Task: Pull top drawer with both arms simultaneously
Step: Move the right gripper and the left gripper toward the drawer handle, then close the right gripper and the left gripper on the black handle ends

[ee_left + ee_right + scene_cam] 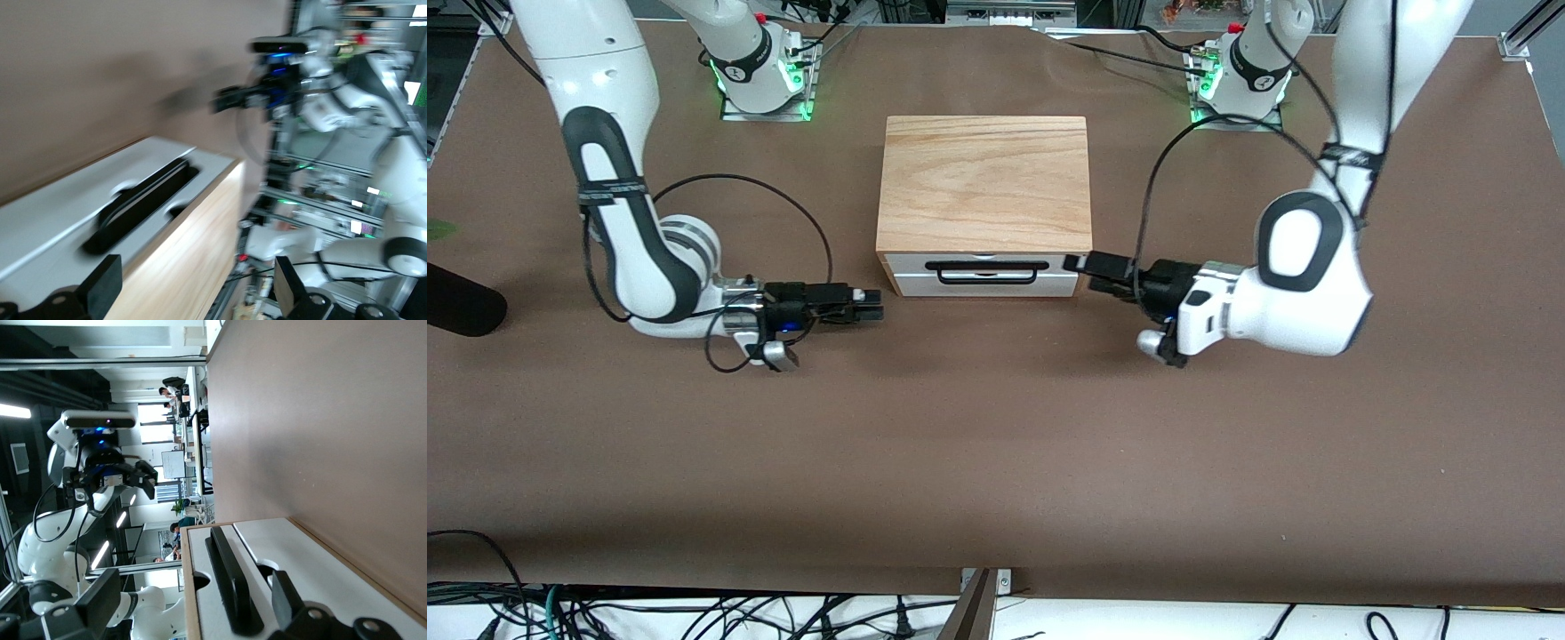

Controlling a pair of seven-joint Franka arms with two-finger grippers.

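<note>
A small cabinet with a pale wood top (985, 182) stands mid-table. Its top drawer (911, 264) has a white front and a black loop handle (987, 266), and it sits flush with the cabinet, shut. My left gripper (1083, 269) is open, level with the drawer front at the cabinet's corner toward the left arm's end. Its wrist view shows the handle (140, 207) and the fingers (100, 287) spread wide. My right gripper (869, 304) is open and empty, a short gap from the corner toward the right arm's end. The handle (230, 587) lies ahead, between its fingers (100, 603).
Brown table (996, 462) surrounds the cabinet. A black rounded object (463, 307) lies at the table's edge toward the right arm's end. Loose cables (694, 613) run along the edge nearest the front camera. Each arm trails a black cable loop (783, 191) beside the cabinet.
</note>
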